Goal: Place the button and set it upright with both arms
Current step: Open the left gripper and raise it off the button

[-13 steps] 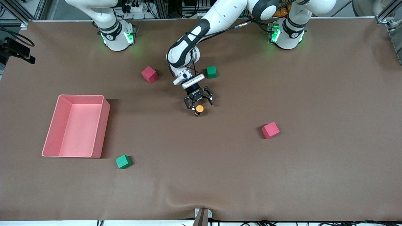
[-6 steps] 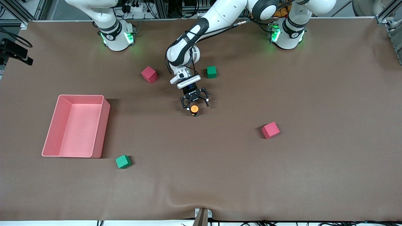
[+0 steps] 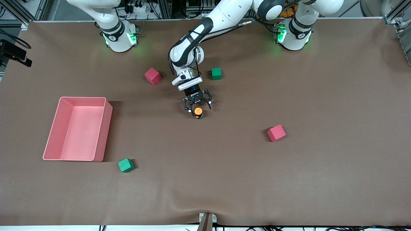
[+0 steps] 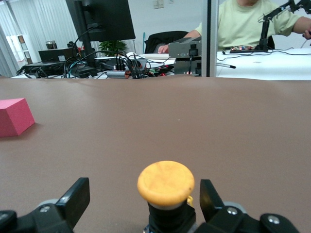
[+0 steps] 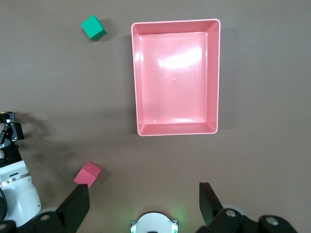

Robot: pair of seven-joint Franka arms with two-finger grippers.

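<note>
Standing upright on the table (image 3: pixel 224 179), orange cap up: the button (image 3: pixel 198 112) (image 4: pixel 166 187), nearer to the front camera than the green cube (image 3: pixel 216 73). Hovering low around the button, fingers spread wide on either side, touching nothing: the left gripper (image 3: pixel 196 104) (image 4: pixel 141 206). Waiting high over its own base, looking down on the pink tray (image 5: pixel 214 82), fingers apart and gripping nothing: the right gripper (image 5: pixel 143 208).

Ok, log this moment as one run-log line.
left gripper: open around button | button: upright on table | right gripper: open, waiting above its base
</note>
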